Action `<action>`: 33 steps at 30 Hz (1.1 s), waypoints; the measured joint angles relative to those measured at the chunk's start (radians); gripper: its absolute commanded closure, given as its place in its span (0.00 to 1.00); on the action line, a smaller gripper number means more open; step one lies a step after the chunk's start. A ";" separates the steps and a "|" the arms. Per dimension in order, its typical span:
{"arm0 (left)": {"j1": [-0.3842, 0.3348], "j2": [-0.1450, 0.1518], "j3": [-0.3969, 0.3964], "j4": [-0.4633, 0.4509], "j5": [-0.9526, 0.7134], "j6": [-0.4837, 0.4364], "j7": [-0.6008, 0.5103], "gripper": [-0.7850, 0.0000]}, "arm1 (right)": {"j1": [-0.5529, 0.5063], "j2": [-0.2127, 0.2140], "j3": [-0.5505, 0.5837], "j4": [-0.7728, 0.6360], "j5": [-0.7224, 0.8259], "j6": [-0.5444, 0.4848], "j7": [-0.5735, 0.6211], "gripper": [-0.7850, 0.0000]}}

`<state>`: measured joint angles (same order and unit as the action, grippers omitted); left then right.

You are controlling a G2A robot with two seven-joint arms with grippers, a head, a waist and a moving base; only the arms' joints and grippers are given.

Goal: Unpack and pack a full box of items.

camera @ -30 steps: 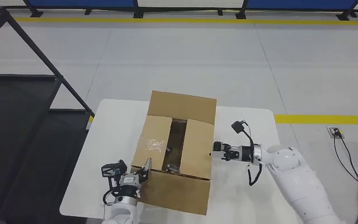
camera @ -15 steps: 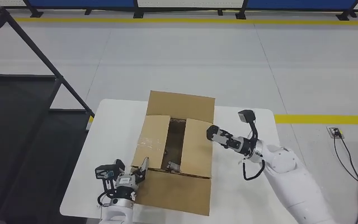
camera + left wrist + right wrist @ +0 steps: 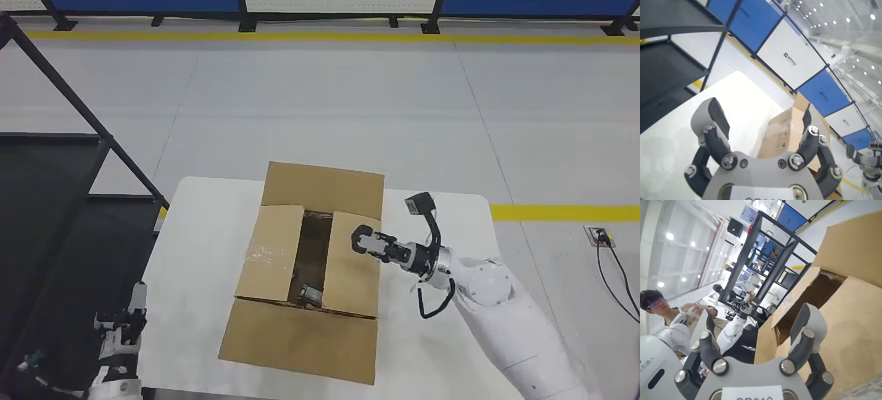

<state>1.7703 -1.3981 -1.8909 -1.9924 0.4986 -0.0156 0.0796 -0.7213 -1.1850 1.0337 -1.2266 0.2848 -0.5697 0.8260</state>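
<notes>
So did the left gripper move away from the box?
Yes. In the top view the left gripper has left the near corner of the cardboard box and now sits at the edge of the table.

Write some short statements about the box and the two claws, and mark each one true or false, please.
1. The cardboard box stands on the white table. True.
2. The right claw is open, over one top flap. True.
3. The two top flaps meet with no gap. False: a dark gap lies between them.
4. The left claw grips the box. False: it is open, empty and apart from the box, near the table's edge.
</notes>
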 measured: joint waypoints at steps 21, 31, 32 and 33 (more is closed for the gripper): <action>-0.079 0.027 -0.123 0.158 -0.066 -0.061 -0.154 0.00 | 0.168 -0.086 -0.178 0.128 -0.084 0.198 -0.176 0.00; -0.290 0.059 0.009 0.377 0.667 -0.316 0.254 0.00 | 0.269 -0.150 -0.253 0.282 0.061 0.258 -0.048 0.00; -0.305 0.063 0.019 0.396 0.732 -0.334 0.265 0.00 | 0.279 -0.157 -0.262 0.301 0.056 0.257 -0.058 0.00; -0.316 0.066 0.024 0.411 0.781 -0.347 0.273 0.00 | 0.287 -0.163 -0.269 0.317 0.048 0.257 -0.070 0.00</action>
<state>1.4542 -1.3322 -1.8665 -1.5812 1.2795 -0.3624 0.3525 -0.4342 -1.3478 0.7645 -0.9092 0.3333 -0.3130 0.7562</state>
